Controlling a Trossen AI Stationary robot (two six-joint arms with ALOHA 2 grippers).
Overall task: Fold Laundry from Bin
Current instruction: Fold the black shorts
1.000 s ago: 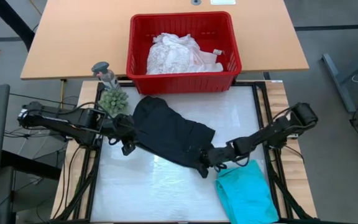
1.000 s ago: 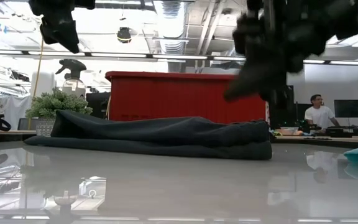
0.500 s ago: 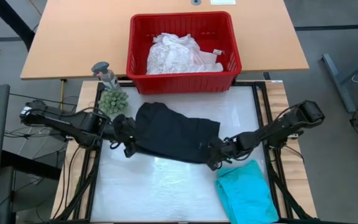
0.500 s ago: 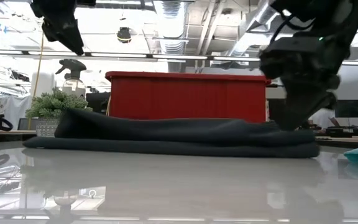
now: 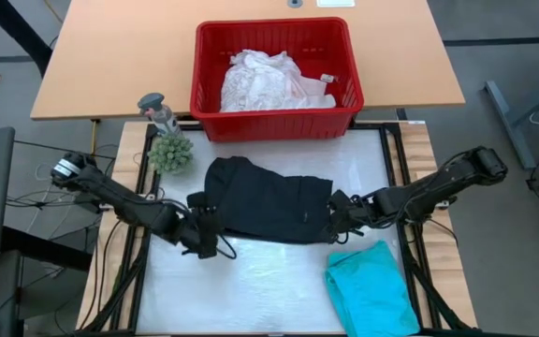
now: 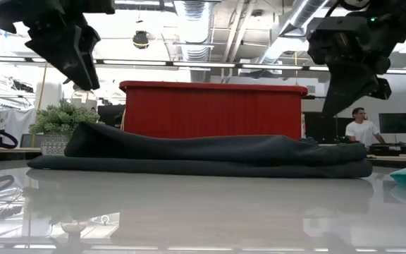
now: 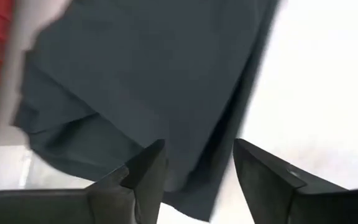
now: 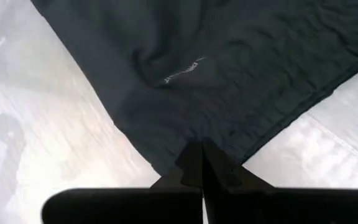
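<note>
Black garment (image 5: 268, 199) lies folded flat on the table (image 5: 251, 290), between both arms and in front of the bin (image 5: 274, 117); left gripper (image 5: 204, 241) sits at its near-left corner, fingers (image 7: 146, 171) spread with a clear gap, holding nothing; right gripper (image 5: 337, 212) sits at its right edge, fingers (image 8: 201, 163) pressed together, with no cloth visibly pinched; white laundry (image 5: 268, 81) lies inside the bin; teal garment (image 5: 371, 295) lies folded at the table's near-right corner.
</note>
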